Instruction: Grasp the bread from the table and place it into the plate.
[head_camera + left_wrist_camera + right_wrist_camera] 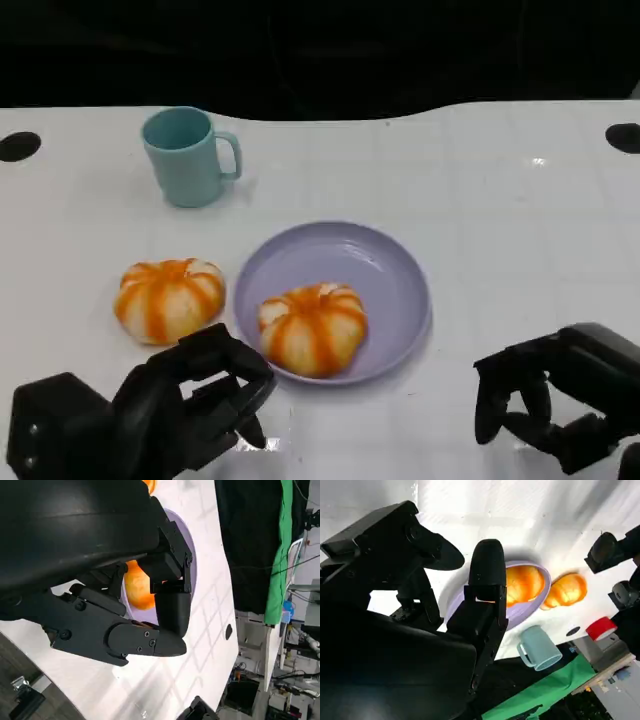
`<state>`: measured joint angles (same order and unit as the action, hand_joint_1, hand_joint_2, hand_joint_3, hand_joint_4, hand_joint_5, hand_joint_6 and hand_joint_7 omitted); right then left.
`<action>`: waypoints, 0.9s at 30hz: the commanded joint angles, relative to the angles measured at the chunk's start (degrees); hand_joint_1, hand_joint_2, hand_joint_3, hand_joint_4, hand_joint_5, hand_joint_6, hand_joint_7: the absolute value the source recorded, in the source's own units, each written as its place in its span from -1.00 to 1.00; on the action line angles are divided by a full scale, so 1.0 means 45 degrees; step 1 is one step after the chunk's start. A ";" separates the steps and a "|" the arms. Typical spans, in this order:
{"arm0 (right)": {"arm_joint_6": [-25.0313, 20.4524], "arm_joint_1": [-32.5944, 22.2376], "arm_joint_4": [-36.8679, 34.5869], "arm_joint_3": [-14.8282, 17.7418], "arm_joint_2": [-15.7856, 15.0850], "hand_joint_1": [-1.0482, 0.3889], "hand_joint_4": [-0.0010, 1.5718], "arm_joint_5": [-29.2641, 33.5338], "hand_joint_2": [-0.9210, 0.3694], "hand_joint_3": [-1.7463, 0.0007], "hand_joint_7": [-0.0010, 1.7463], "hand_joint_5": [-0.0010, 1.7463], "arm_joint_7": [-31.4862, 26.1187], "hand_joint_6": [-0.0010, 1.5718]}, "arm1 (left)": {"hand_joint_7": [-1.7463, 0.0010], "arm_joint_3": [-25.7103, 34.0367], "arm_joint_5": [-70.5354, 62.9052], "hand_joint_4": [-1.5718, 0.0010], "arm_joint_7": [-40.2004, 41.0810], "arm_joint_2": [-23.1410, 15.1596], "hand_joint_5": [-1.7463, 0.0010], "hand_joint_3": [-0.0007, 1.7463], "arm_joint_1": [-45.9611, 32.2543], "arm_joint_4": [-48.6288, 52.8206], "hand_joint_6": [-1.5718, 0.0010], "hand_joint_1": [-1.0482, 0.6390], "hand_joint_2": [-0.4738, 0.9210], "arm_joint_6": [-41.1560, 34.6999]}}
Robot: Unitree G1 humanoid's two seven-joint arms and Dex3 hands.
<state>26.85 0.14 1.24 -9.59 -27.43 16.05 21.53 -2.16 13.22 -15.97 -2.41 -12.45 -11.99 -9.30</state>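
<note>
Sitting inside the purple plate (400,262) already — one orange-striped bun (313,327), toward the near rim. Lying on the table (520,230) just left of the plate, close to the left hand (190,400) — a second bun (168,298), apparently left to move. Hovering low at either side, the left hand and right hand (555,405), fingers loosely curled and gripping nothing.

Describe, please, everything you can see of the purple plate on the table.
The purple plate is round and shallow with a raised rim, apparently matte plastic. It lies flat on the white table, near the middle, in front of the teal mug. One orange-striped bread rests inside its near edge; another bread lies beside it. Neither hand touches it.
</note>
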 commanded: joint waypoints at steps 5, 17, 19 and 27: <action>0.0604 0.0139 -0.1048 0.0033 0.0361 0.37 -0.06 -0.0200 -0.21 -0.39 0.50 1.00 -0.0438 -0.04 | -0.57 0.0141 -0.0033 0.05 0.0066 -0.0226 -1.00 -0.65 -0.0038 -0.0087 0.04 -0.37 1.00 -0.0054; 0.0745 0.0503 -0.1708 0.0053 0.0589 0.37 -0.09 -0.0168 -0.21 -0.40 0.56 1.00 -0.0658 -0.11 | -0.56 0.0197 0.0068 0.06 -0.0106 -0.0299 -1.00 -0.66 0.0063 0.0182 0.04 -0.36 1.00 0.0090; 0.0909 0.0514 -0.1791 0.0054 0.0620 0.37 -0.08 -0.0118 -0.21 -0.39 0.57 1.00 -0.0753 -0.11 | -0.56 0.0191 0.0071 0.07 -0.0087 -0.0295 -1.00 -0.65 0.0034 0.0171 0.05 -0.36 1.00 0.0071; 0.1417 0.0697 -0.2222 0.0012 0.0733 0.39 -0.07 -0.0167 -0.18 -0.41 0.56 1.00 -0.0909 -0.09 | -0.60 0.0188 -0.0019 0.11 -0.0037 -0.0452 -1.00 -0.63 -0.0056 0.0015 0.08 -0.37 1.00 -0.0025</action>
<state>32.30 2.49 -7.93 -9.72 -24.17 15.96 18.00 -1.90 13.22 -16.00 -3.37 -12.20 -11.45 -9.31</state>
